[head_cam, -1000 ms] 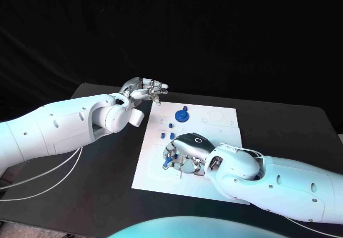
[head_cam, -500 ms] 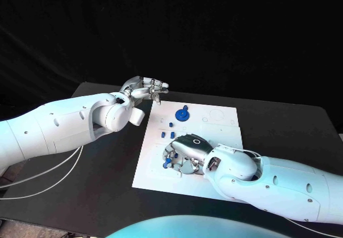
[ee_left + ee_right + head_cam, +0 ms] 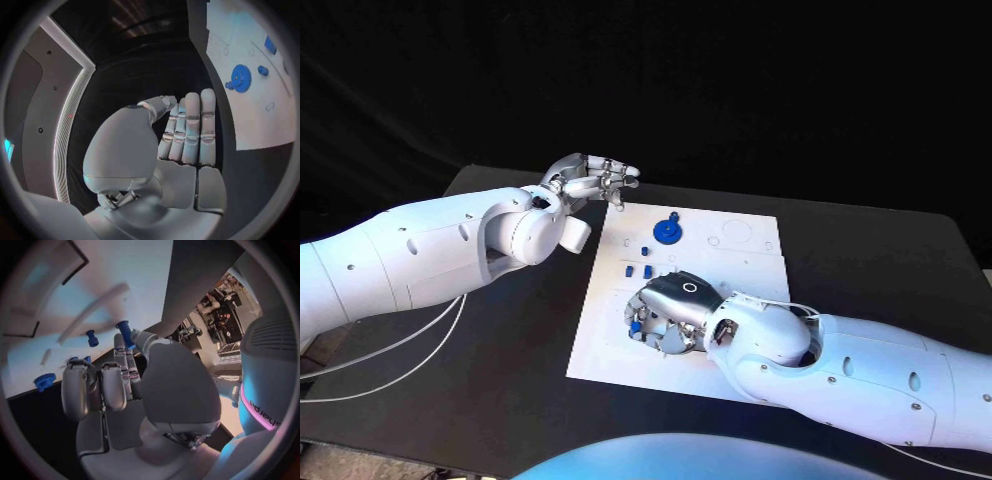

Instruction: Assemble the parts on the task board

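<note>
Right now the right hand is down over the near part of the task board, fingers pinching a small blue peg; it looks mid-placement, so next comes lining it up with its hole. The left hand hovers beyond the board's far-left corner, fingers curled, empty, over the surface.

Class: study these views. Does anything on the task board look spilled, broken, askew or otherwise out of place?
Nothing stands out. The task board lies flat with outlines drawn on it, the blue gear sits on it, and small blue parts lie near the right hand. The left hand is off the board.
</note>
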